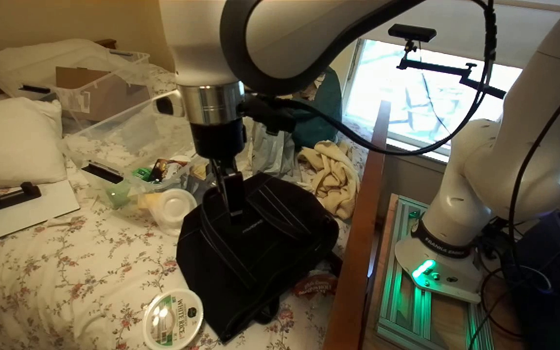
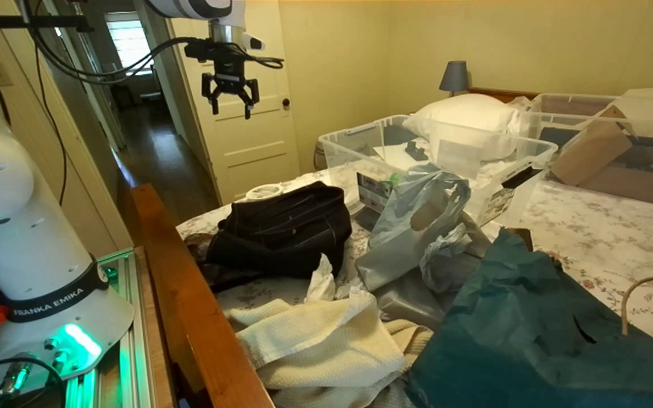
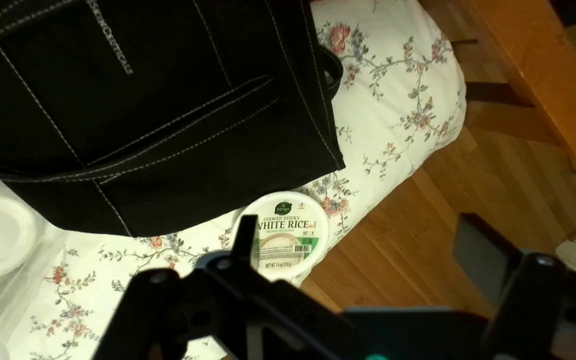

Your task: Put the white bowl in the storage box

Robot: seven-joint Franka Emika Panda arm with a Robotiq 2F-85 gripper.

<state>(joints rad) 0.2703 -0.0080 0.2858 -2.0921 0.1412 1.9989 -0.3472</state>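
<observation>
White bowl below the claw, off to one side

The white bowl [image 3: 288,235], round with no long axis and labelled rice, lies on the sheet-covered bed [image 1: 76,272] at the edge of a black bag [image 1: 260,248]; touching or just beside, I can't tell. The claw [image 2: 231,113] hangs well above, its fingers [image 3: 244,237] spread, grasping nothing. In the wrist view the bowl sits off the gap's middle, partly hidden by the finger at the left of that view, so I'd judge a sideways shift is needed before lowering.

Past the bag stands the storage box [image 2: 522,195], clear plastic, with a green thing [image 1: 141,173] and a dark packet [image 1: 166,169] apparently inside. Another round white dish [image 1: 178,206] shows by its wall; inside or out, I can't say. A farther bin [image 1: 136,65] seems to hold a cardboard box [image 2: 593,146].
</observation>
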